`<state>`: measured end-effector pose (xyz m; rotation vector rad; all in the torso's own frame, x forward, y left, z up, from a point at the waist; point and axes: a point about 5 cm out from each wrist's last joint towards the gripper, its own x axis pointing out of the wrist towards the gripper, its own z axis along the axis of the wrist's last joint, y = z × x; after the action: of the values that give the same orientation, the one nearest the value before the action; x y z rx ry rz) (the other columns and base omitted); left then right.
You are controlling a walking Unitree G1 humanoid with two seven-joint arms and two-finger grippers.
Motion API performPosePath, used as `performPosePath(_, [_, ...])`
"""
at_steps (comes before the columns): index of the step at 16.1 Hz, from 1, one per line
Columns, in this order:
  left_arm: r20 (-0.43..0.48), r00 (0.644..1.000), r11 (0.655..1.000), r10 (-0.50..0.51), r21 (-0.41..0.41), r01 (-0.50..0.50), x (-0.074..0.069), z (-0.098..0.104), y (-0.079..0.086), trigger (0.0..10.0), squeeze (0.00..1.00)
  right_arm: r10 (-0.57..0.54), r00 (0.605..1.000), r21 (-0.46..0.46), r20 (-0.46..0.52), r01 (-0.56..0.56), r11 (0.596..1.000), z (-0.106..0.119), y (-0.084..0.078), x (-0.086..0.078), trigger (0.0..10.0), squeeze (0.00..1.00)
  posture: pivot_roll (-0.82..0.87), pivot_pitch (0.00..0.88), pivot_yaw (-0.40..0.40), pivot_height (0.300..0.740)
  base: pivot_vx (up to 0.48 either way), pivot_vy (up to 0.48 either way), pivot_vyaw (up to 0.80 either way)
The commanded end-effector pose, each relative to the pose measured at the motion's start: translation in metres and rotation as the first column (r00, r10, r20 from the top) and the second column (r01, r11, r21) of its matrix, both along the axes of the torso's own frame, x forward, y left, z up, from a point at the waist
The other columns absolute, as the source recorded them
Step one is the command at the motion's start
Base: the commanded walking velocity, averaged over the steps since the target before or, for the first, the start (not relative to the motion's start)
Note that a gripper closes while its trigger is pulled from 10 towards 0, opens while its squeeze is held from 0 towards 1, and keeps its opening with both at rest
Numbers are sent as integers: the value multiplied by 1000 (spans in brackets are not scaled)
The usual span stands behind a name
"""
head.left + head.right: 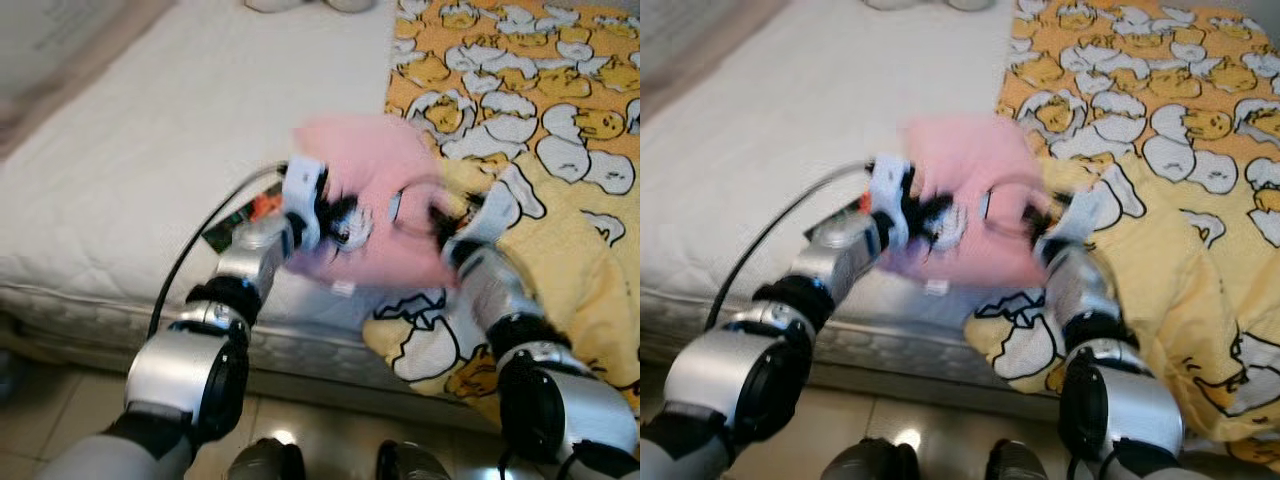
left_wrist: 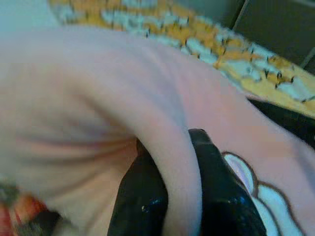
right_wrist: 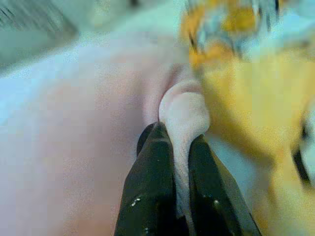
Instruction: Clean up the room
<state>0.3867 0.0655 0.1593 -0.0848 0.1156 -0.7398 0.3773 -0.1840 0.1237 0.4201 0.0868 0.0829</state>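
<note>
Both arms reach forward over the near edge of a bed [image 1: 150,150], and between them they hold up a pink pillow with a white printed patch on it. The picture is blurred around the pillow, so its outline is soft.

The left claw [image 1: 335,222] grips the pillow at its left side. In the left wrist view the two black fingers [image 2: 142,196] are pressed together on a thick fold of the pink fabric, which runs up between them and bulges out over their tips; part of a white cartoon print edged in brown shows on the cloth just beside them.

The right claw [image 1: 440,215] grips the pillow at its right side. In the right wrist view its fingers [image 3: 152,187] are likewise pinched nearly closed with a narrow ridge of pink cloth caught between them, the rest of the fabric spreading away to one side.

The pillow hangs spread between the two claws, raised above the mattress near its front edge, with its lower part drooping toward the bed's edge. It sits over the line where the bare white sheet meets a yellow and orange quilt [image 1: 560,150] printed with white cartoon figures, which covers the right side of the bed and spills over the front edge. A black cable [image 1: 195,255] runs from the left arm down across the mattress edge.
</note>
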Motion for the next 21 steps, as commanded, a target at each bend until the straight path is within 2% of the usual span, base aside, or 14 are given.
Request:
performPosePath(1, [106, 994, 999, -34, -19, 36, 5, 26, -2, 0, 0, -37, 993, -38, 113, 42, 998, 23, -8, 2, 0, 0, -55, 0, 79, 740, 0, 0, 0])
performPosePath(3, [189, 981, 1000, -31, 4, 31, 11, 48, 2, 0, 0, -68, 977, -76, 203, 84, 994, 41, -11, 0, 0, 0, -60, 0, 76, 740, 0, 0, 0])
performPosePath(4, [237, 972, 999, -7, 32, 0, 14, 58, 4, 0, 0, -79, 982, -113, 173, 100, 989, 35, -11, -4, 0, 0, -64, 0, 74, 740, 0, 0, 0])
performPosePath(5, [262, 965, 999, 13, 42, -25, 16, 63, 5, 10000, 0, -85, 986, -145, 143, 106, 984, 27, -9, -8, 3373, 0, -68, 0, 74, 740, 0, 0, 0])
performPosePath(6, [269, 963, 998, 33, 40, -45, 16, 64, 7, 10000, 0, -99, 987, -164, 126, 119, 979, 20, -7, -12, 10000, 0, -77, 0, 80, 740, 0, 0, 0])
performPosePath(8, [271, 959, 996, 80, 20, -88, 17, 62, 9, 10000, 0, -105, 986, -200, 129, 129, 971, 14, -3, -19, 10000, 0, -85, 0, 91, 740, 0, 480, 0])
performPosePath(9, [258, 953, 987, 158, -47, -151, 19, 62, 14, 10000, 0, -77, 986, -263, 147, 114, 958, 12, 1, -22, 10000, 0, -90, 0, 106, 740, 0, 480, 0])
performPosePath(12, [206, 948, 968, 244, -100, -228, 14, 42, 14, 10000, 0, -95, 986, -229, 134, 124, 965, 8, 0, -27, 10000, 0, -81, 0, 110, 740, 0, 480, 0])
performPosePath(14, [227, 945, 970, 237, -117, -215, 11, 42, 8, 10000, 0, -102, 988, -234, 117, 127, 964, 5, 0, -28, 10000, 0, -71, 0, 106, 740, 0, 480, 0])
performPosePath(16, [270, 941, 978, 205, -89, -187, 9, 45, 3, 10000, 0, -93, 989, -244, 116, 119, 962, 4, 4, -28, 10000, 0, -63, 0, 105, 740, 0, 480, 0])
performPosePath(20, [255, 938, 972, 235, -81, -222, 10, 41, 7, 10000, 0, -90, 990, -243, 110, 115, 963, 0, 5, -30, 10000, 0, -71, 0, 110, 740, 0, 480, 0])
performPosePath(21, [221, 938, 964, 266, -94, -251, 10, 35, 8, 10000, 0, -94, 991, -242, 100, 116, 963, -3, 3, -32, 10000, 0, -73, 0, 109, 740, 0, 480, 0])
